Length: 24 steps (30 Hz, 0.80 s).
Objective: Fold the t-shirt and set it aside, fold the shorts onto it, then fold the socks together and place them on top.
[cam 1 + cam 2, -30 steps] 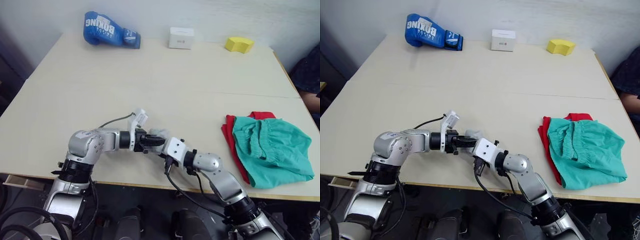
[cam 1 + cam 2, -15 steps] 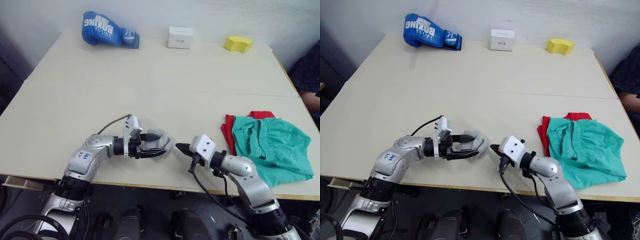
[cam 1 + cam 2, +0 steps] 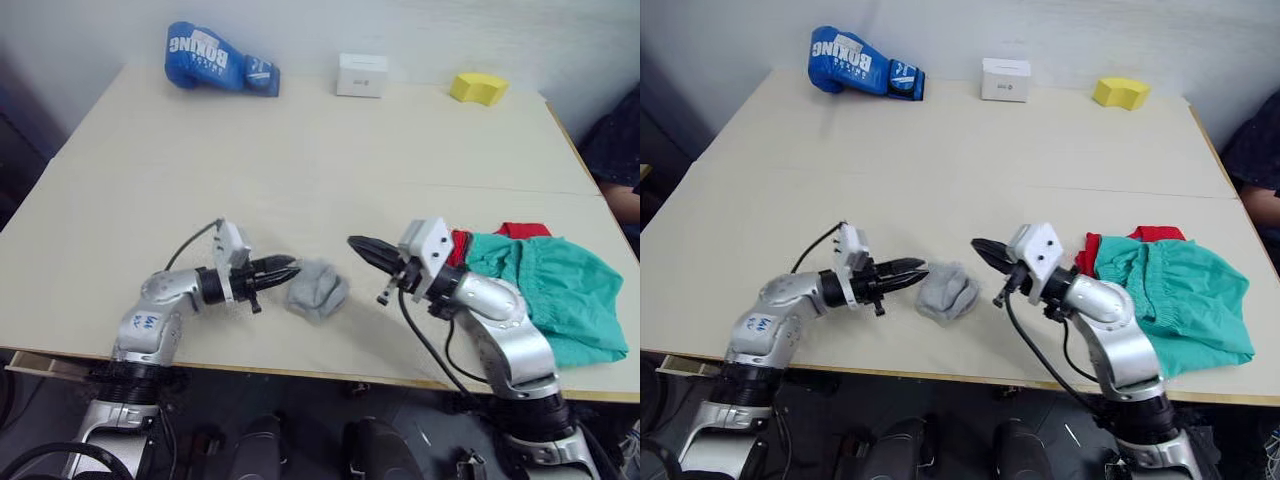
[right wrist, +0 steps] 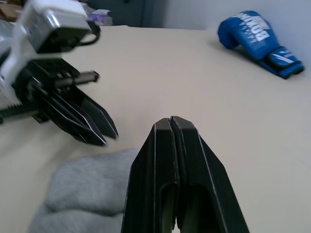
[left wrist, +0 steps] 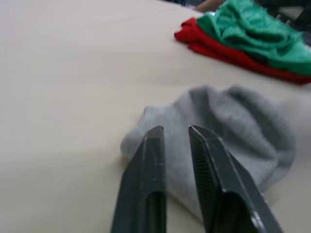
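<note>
The light grey socks [image 3: 317,288] lie bunched in a soft ball on the table near its front edge. My left gripper [image 3: 290,265] lies level just left of them, its fingers a narrow gap apart with nothing between them; the left wrist view shows the socks [image 5: 243,126] just beyond its tips. My right gripper [image 3: 352,243] hovers to the socks' right and a little farther back, shut and empty. The teal-green shorts [image 3: 560,295] lie folded on the red t-shirt [image 3: 460,245] at the right edge.
A blue boxing glove [image 3: 220,60], a white box [image 3: 361,75] and a yellow block [image 3: 477,88] line the table's far edge. A person's arm [image 3: 622,200] shows at the right border. The table's front edge [image 3: 330,372] runs close below the socks.
My left gripper has let go of the socks, narrowed and drawn back to the left. My right gripper has lifted and moved back, away from the socks. The socks now rest on the table.
</note>
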Available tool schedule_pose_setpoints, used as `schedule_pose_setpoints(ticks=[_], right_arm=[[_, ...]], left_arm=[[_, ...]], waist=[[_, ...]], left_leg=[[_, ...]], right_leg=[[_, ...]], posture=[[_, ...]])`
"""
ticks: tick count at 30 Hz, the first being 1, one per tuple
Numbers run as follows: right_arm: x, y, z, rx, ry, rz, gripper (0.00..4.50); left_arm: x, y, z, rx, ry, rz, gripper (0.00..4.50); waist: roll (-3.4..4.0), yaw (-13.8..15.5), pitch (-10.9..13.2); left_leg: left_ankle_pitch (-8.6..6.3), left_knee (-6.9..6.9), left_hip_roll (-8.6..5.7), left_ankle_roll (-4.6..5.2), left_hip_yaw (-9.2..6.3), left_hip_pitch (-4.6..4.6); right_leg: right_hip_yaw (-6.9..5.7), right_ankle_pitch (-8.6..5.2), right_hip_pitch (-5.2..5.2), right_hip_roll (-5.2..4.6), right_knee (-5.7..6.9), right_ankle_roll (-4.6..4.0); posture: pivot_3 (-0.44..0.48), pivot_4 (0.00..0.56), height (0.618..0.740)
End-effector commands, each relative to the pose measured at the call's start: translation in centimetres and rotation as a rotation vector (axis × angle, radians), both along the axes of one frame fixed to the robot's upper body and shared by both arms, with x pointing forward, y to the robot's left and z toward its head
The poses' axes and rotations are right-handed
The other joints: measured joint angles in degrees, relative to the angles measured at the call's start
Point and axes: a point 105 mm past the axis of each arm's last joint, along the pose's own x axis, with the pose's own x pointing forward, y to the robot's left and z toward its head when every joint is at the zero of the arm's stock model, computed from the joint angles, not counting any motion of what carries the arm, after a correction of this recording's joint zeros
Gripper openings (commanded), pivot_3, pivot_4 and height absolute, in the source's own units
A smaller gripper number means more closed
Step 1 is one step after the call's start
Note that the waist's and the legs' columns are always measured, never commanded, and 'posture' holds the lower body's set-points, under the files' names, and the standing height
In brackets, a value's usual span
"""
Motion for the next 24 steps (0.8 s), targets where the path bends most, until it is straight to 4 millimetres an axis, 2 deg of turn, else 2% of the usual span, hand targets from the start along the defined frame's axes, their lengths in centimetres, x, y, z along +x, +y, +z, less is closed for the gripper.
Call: schedule_pose_setpoints(ticks=[1, 3, 5, 7, 10, 16, 19, 22, 24], right_arm=[[-0.3, 2.2, -2.0, -0.069, -0.039, 0.032, 0.00], [-0.4, 2.5, -4.2, -0.151, -0.053, 0.039, 0.00], [-0.2, 2.4, -5.7, -0.154, -0.043, 0.022, 0.00], [0.2, 2.2, -6.7, -0.135, -0.035, 0.007, 0.00], [1.1, 1.5, -7.4, -0.117, -0.030, -0.040, 0.00], [2.7, -0.4, -8.1, -0.049, 0.040, -0.123, 0.00], [3.5, -1.9, -8.2, -0.053, 0.060, -0.180, 0.00], [3.8, -2.8, -6.8, 0.018, 0.073, -0.213, 0.00], [3.2, -2.9, -5.2, 0.099, 0.101, -0.175, 0.00]], left_arm=[[0.0, -1.1, -1.0, 0.072, -0.040, -0.005, 0.02], [-0.1, -1.6, -1.5, 0.103, -0.043, -0.005, 0.02], [-0.1, -1.7, -2.7, 0.157, -0.015, 0.000, 0.02], [-0.1, -1.8, -3.7, 0.216, -0.004, 0.009, 0.02], [-0.3, -2.3, -4.1, 0.210, 0.034, 0.013, 0.02], [-1.1, -1.6, -5.6, 0.260, 0.105, 0.019, 0.02], [-1.3, -1.3, -6.0, 0.278, 0.126, 0.015, 0.02], [-1.3, -1.4, -5.9, 0.271, 0.123, 0.018, 0.02], [-1.2, -1.4, -5.9, 0.271, 0.114, 0.024, 0.02]], waist=[[0.00, -0.02, 0.00], [0.00, 0.01, 0.00], [0.00, 0.01, 0.00], [0.00, -0.03, 0.00], [0.01, -0.10, -0.01], [0.03, -0.06, -0.02], [0.10, -0.06, -0.07], [0.28, 0.00, -0.18], [0.30, 0.05, -0.19]], left_leg=[[-0.01, 0.02, -0.03, 0.03, 0.01, 0.00], [0.00, 0.02, -0.09, 0.07, 0.01, 0.00], [-0.01, 0.03, -0.12, 0.08, 0.01, 0.00], [0.00, 0.03, -0.11, 0.08, 0.01, 0.03], [0.02, 0.03, -0.09, 0.06, 0.00, 0.17], [-0.31, -0.06, -0.07, -0.22, -0.10, 0.91], [-0.33, -0.06, -0.07, -0.23, -0.10, 0.93], [-0.34, -0.06, -0.07, -0.22, -0.10, 0.92], [-0.35, -0.07, -0.07, -0.21, -0.09, 0.92]], right_leg=[[0.00, 0.00, 0.01, -0.03, 0.01, 0.00], [0.01, 0.01, 0.01, -0.07, 0.02, 0.01], [0.01, 0.01, 0.02, -0.10, 0.02, 0.02], [0.01, 0.01, 0.04, -0.10, 0.02, 0.02], [0.00, 0.01, 0.17, -0.09, 0.04, 0.02], [-0.05, 0.01, 1.05, -0.10, -0.23, 0.02], [-0.03, 0.01, 1.05, -0.10, -0.24, 0.02], [-0.02, 0.01, 1.06, -0.11, -0.27, 0.02], [-0.01, 0.01, 1.06, -0.11, -0.28, 0.02]], posture=[[0.000, 0.150, 0.740], [0.000, 0.150, 0.740], [0.000, 0.150, 0.740], [0.000, 0.150, 0.740], [0.000, 0.150, 0.740], [0.000, 0.150, 0.740], [0.000, 0.150, 0.740], [0.000, 0.150, 0.740], [0.000, 0.150, 0.740]])
